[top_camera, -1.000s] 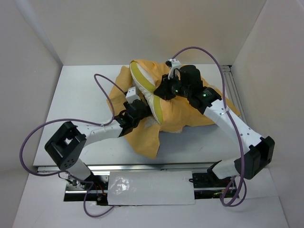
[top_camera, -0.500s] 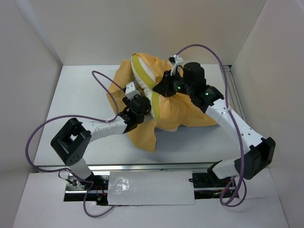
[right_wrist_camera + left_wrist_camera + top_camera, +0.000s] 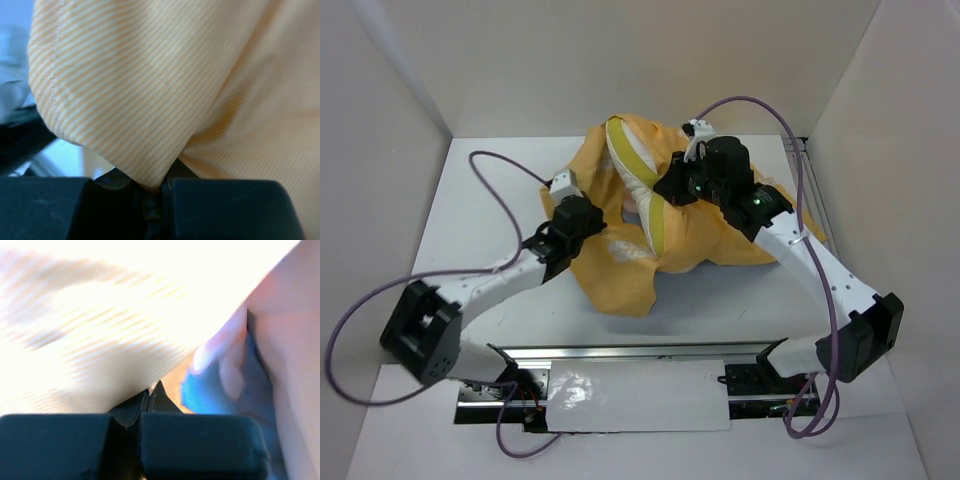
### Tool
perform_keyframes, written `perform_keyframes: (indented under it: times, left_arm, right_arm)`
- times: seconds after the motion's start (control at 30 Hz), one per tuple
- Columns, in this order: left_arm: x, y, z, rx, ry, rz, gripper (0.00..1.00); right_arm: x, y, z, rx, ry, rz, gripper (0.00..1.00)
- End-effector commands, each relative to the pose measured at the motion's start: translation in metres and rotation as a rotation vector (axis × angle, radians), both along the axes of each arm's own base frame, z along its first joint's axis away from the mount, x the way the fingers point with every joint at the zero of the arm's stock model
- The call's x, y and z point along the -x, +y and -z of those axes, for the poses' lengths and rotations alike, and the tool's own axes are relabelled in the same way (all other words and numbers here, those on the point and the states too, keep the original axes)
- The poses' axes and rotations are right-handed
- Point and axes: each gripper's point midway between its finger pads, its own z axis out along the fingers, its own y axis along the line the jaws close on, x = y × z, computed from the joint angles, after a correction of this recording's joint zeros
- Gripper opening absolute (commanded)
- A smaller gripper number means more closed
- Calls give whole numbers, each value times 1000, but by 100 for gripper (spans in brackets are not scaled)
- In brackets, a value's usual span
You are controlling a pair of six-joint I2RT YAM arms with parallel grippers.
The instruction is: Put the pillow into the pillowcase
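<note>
Two arms reaching into middle of white table (image 3: 470,215). Mustard-orange pillowcase (image 3: 618,272) lying bunched there, wrapping around pillow (image 3: 636,176). White pillow with yellow band poking out at top of bundle, standing tilted. Left gripper (image 3: 150,396) clenching on left edge of pillowcase, fingertips pressing together with bright cloth meeting tips; blue patch (image 3: 210,390) showing just beside. Right gripper (image 3: 161,186) pinching fold of fine-striped orange pillowcase cloth at pillow's right side, jaws squeezing tight on it
</note>
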Motion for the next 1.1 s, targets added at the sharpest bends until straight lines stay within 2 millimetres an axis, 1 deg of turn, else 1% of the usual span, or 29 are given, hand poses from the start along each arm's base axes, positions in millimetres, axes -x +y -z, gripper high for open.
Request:
perform_keyframes:
  times: [0.0,0.07,0.1,0.13,0.2,0.23,0.27,0.33,0.37,0.4,0.43,0.47,0.5,0.53,0.57,0.6,0.63,0.67,0.7,0.77,0.8,0.83,0.87,0.9,0.93,0.97,1.0,1.03,1.07]
  left_arm:
    - [24,36,-41,-41,-102,70,0]
    - [43,53,-27,-82,-59,101,0]
    - [51,66,-42,-70,-92,91,0]
    - [59,75,-37,-77,-76,78,0]
    - [73,86,-36,-66,-63,69,0]
    - [80,94,-48,-49,-104,52,0]
    - [85,95,-47,-46,-110,74,0]
    - [91,96,-57,-24,-139,92,0]
    - [94,91,-60,-27,-149,147,0]
    - [95,84,-68,-20,-172,184,0]
    - [95,81,-75,-5,-190,210,0]
    - [94,75,-74,-9,-181,244,0]
    - [93,61,-77,1,-182,318,0]
    - [92,57,-77,5,-176,339,0]
    - [90,52,-81,-2,-193,369,0]
    - [94,42,-87,18,-204,432,0]
    - [95,40,-90,18,-217,453,0]
    - [95,39,-94,25,-225,469,0]
    - [97,37,-102,21,-244,491,0]
    - [100,48,-117,18,-281,458,0]
    - [100,57,-120,-7,-278,410,0]
    - [100,66,-124,-16,-278,370,0]
    - [104,77,-139,-34,-308,334,0]
    - [104,87,-143,-47,-304,279,0]
    - [107,96,-138,-60,-273,246,0]
    - [113,101,-146,-61,-292,225,0]
    - [113,108,-150,-58,-302,183,0]
    - [112,111,-147,-52,-286,161,0]
    - [114,116,-143,-47,-267,136,1]
  right_arm:
    - [-31,-40,15,118,-35,250,0]
    - [-42,-57,31,183,-21,349,0]
    - [-44,-63,31,196,-28,383,0]
    - [-49,-66,45,230,-8,408,0]
    - [-55,-71,54,268,-4,436,0]
    - [-55,-64,64,280,14,415,0]
    - [-53,-56,69,292,19,353,0]
    - [-49,-30,77,283,18,262,0]
    - [-44,-21,87,309,24,211,0]
    - [-36,-3,92,313,21,168,0]
    - [-35,6,108,342,44,151,0]
    - [-33,16,113,350,48,130,0]
    - [-27,30,120,361,54,97,0]
    - [-26,38,126,371,61,80,0]
    - [-22,45,151,411,107,51,0]
    - [-22,52,155,409,117,45,0]
    - [-19,57,166,426,131,32,0]
    - [-15,63,185,457,159,14,0]
    - [-17,61,192,468,182,43,0]
    - [-21,56,212,519,205,66,0]
    - [-23,50,220,548,217,96,0]
    - [-22,46,235,586,239,104,0]
    - [-20,40,245,616,262,118,0]
    - [-23,35,248,640,264,152,0]
    - [-22,31,256,666,277,159,0]
    - [-19,26,273,710,305,160,0]
    - [-21,23,277,726,310,186,0]
    - [-23,24,281,731,314,185,0]
    - [-18,18,295,768,347,192,0]
